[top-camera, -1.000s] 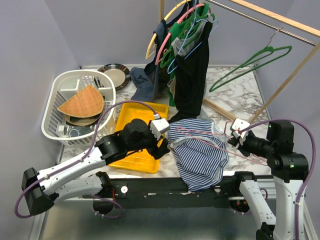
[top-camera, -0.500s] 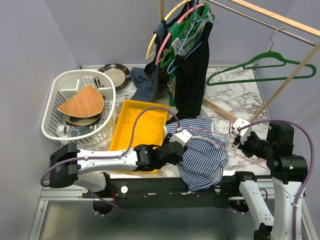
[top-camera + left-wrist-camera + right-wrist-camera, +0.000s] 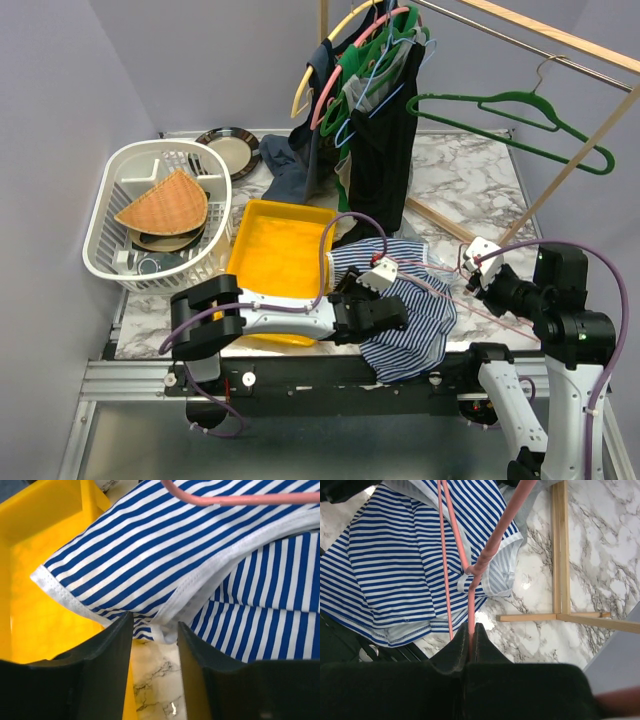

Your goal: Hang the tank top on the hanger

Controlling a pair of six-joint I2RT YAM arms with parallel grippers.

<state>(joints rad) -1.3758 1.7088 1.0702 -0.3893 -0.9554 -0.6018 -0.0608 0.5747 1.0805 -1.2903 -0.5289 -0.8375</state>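
Overhead view, close wrist views, shared tank top [image 3: 425, 312]

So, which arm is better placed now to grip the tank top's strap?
Left. The left claw sits at the tank top, jaws apart on either side of its white-edged border. The right claw is shut on the pink hanger, so it is probably not free.

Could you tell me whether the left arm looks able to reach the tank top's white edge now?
Probably yes: the left gripper stands open around the white edge of the tank top, with nothing between; the hanger crosses the cloth farther off.
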